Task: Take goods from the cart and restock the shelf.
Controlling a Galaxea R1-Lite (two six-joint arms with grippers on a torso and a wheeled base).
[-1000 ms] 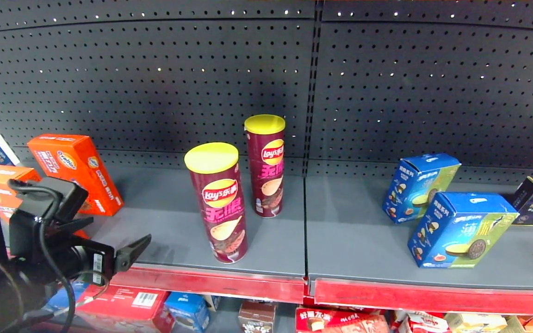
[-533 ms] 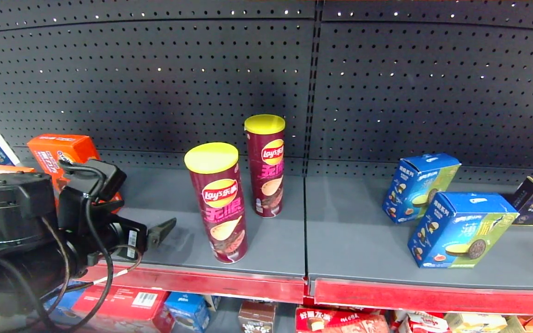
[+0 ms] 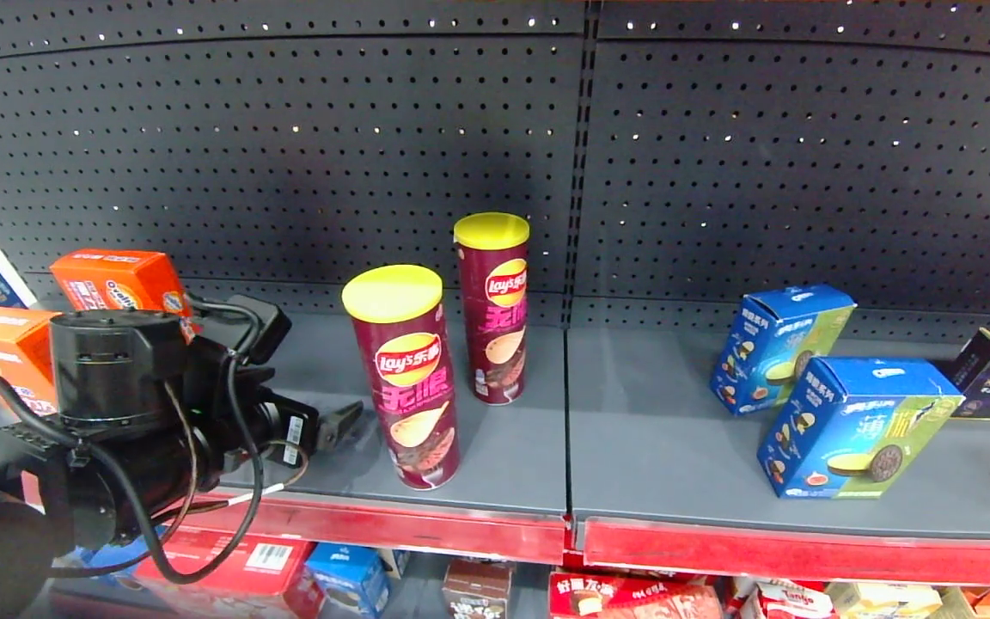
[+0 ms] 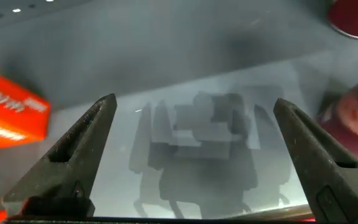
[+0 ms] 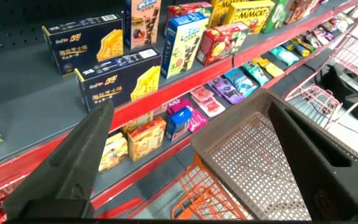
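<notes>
The left gripper [image 3: 345, 421], jaws open and empty, hangs just beside the front chip can [image 3: 405, 378] on the shelf [image 3: 658, 447], so I'd back it straight out, nudging neither that nor the 2nd can [image 3: 493, 309].

Dark pegboard wall [image 3: 289, 155] (one vertical seam) backs grey shelf [image 3: 675, 447].

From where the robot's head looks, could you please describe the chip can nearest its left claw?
On the grey shelf with the red front lip, two maroon cans with yellow lids stand near the middle. Yours is the front can, beside the left claw; unlike the rear can, it stands close to the lip.
</notes>
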